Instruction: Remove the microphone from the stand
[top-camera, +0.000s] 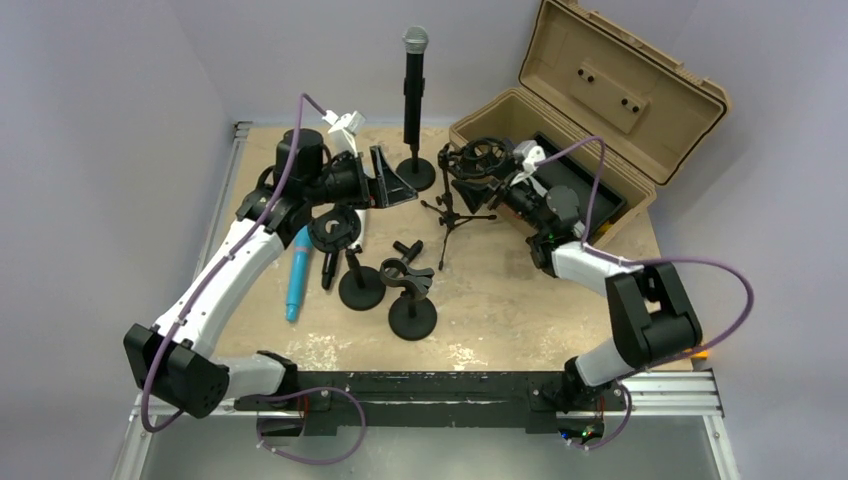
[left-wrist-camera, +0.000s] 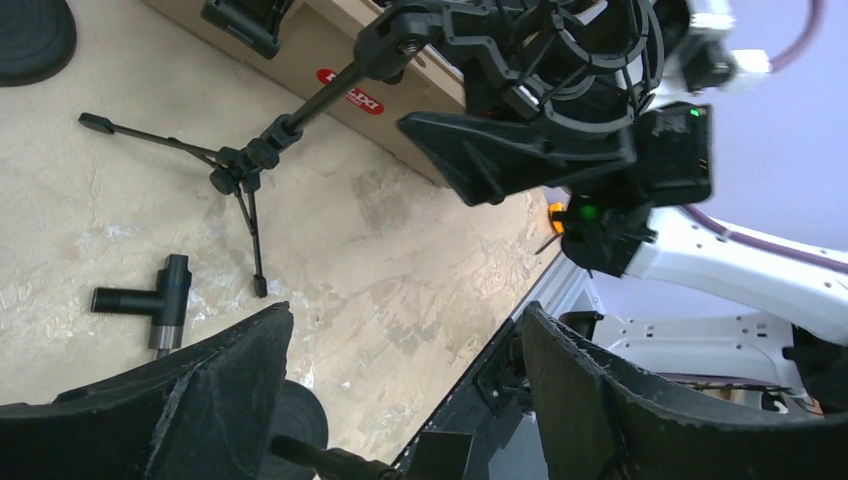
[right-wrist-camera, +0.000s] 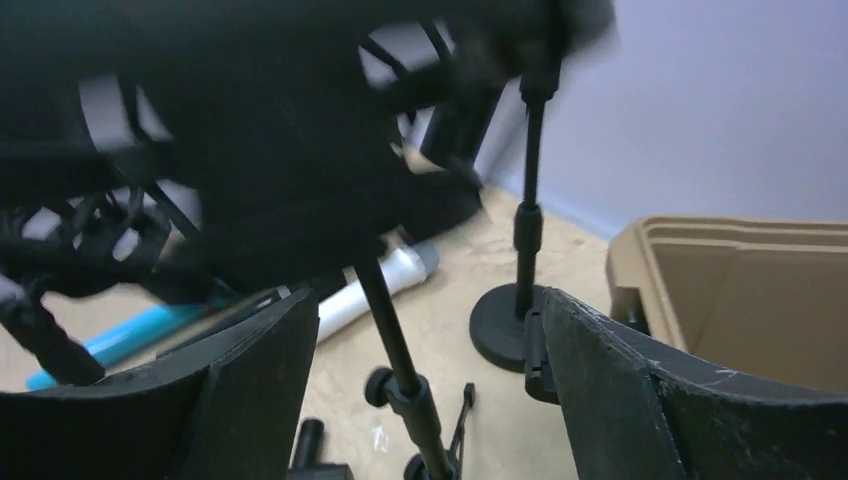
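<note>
While you are looking down from above, the microphone (top-camera: 414, 85) is standing upright on its stand (top-camera: 416, 173), a round-based one at the far side of the table (top-camera: 520, 300), with the silver grille on top. It is sitting between your two grippers and a little beyond them, apart from both.

Your left gripper (top-camera: 398, 188) is hovering just beside the stand's base, on its left, and is pointing toward the right. Its fingers (left-wrist-camera: 230, 380) are spreading wide with nothing between them.

Your right gripper (top-camera: 488, 172) is reaching in from the right at the shock mount (top-camera: 478, 155), which is riding on a small tripod (top-camera: 455, 215). Its fingers (right-wrist-camera: 620, 390) are likewise standing wide apart, with the tripod's stem standing just beyond their tips and nothing being clamped. The blurred wrist view is not letting you tell whether a finger is brushing the mount.

Behind the right arm, an open tan case (top-camera: 610, 100) is sitting at the table's far right corner. Nearer to you, a clip stand (top-camera: 411, 312) and a second short stand (top-camera: 360, 288) are standing side by side, and a blue cylinder (top-camera: 297, 275) is lying just to their left.
</note>
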